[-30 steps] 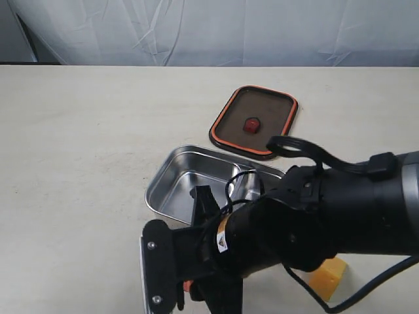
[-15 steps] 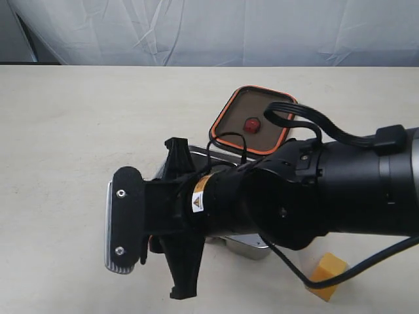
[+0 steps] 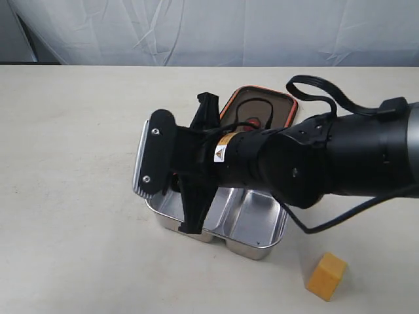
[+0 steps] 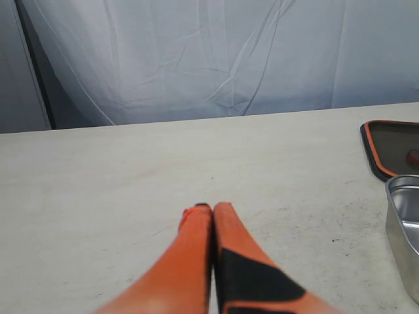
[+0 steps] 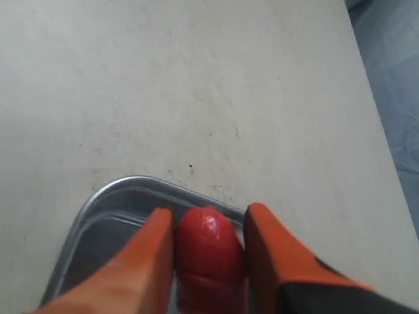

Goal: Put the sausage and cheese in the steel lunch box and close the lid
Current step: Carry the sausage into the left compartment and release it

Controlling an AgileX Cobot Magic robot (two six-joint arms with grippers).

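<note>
While pinched between orange fingers, glossy red sausage, round-tipped.

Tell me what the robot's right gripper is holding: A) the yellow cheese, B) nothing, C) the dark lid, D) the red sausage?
D: the right wrist view shows the sausage clamped in the right gripper over the steel lunch box, while the cheese sits alone on the table.

The right hand pinches the sausage between its fingers, while the left hand has fingers pressed together.
</note>
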